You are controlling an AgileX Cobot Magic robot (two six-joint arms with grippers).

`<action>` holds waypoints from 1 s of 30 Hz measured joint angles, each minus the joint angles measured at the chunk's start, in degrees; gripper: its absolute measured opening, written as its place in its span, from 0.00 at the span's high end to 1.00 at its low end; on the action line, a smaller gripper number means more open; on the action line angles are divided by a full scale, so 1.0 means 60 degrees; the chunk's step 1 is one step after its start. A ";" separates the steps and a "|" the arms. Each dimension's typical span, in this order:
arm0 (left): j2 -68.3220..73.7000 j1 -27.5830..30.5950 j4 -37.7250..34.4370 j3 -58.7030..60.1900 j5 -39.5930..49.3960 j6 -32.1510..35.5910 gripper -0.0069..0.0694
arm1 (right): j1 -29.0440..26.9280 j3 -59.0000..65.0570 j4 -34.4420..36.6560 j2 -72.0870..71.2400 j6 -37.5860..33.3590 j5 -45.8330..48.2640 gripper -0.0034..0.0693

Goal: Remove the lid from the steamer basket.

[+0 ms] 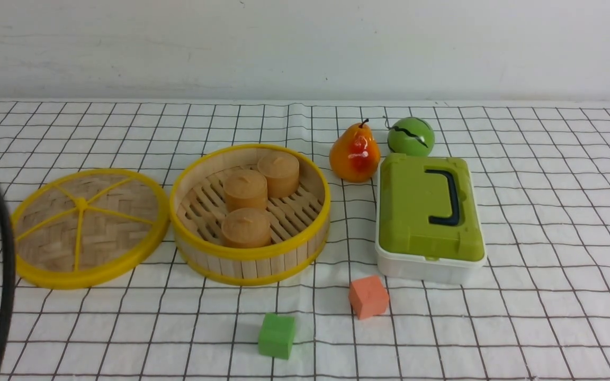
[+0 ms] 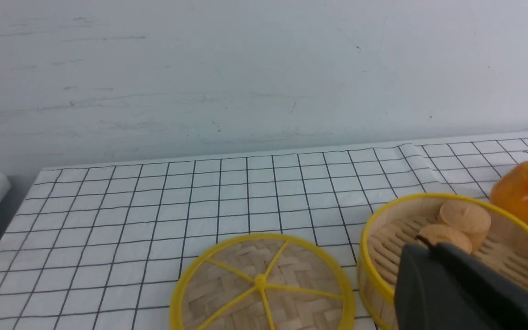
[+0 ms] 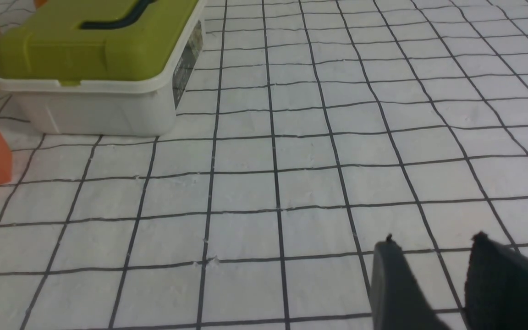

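The checked tablecloth (image 1: 548, 211) is covering the whole work surface. Toward the robot's left, the lid (image 1: 89, 227) is lying flat on the cloth, off the steamer basket (image 1: 252, 259) and just beside it on its left. Whether the two rims are touching I cannot tell. The basket is standing open, with three tan cylinders (image 1: 245, 189) sitting on its slatted floor. To its right the white box (image 1: 421, 267) with the green top is resting closed. The pear (image 1: 354, 153) and the green ball (image 1: 411, 136) are standing behind the box. The orange cube (image 1: 368, 296) and the green cube (image 1: 276, 335) are lying nearer the robot.

The left gripper (image 2: 422, 256) is hanging on the near side of the lid and basket, facing across them toward the wall. Only one dark mass of it is showing, in front of the basket, with its jaws standing shut. The right gripper (image 3: 433, 243) is hovering low over bare cloth, to the right of the box and apart from it. Its two dark fingers (image 3: 392, 275) are standing spread, with only cloth showing between them.
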 joint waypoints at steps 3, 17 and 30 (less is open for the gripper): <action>-0.1359 0.0000 -0.0023 0.1132 -0.0119 0.0277 0.93 | 0.0000 0.0000 0.0000 0.0000 0.0000 0.0000 0.62; -0.3334 0.0000 -0.0821 0.3877 -0.0648 0.0422 0.93 | 0.0000 0.0000 0.0000 0.0000 0.0000 0.0000 0.62; -0.5071 -0.1092 0.1314 0.6484 -0.2721 -0.3010 0.93 | 0.0000 0.0000 0.0000 0.0000 0.0000 0.0000 0.62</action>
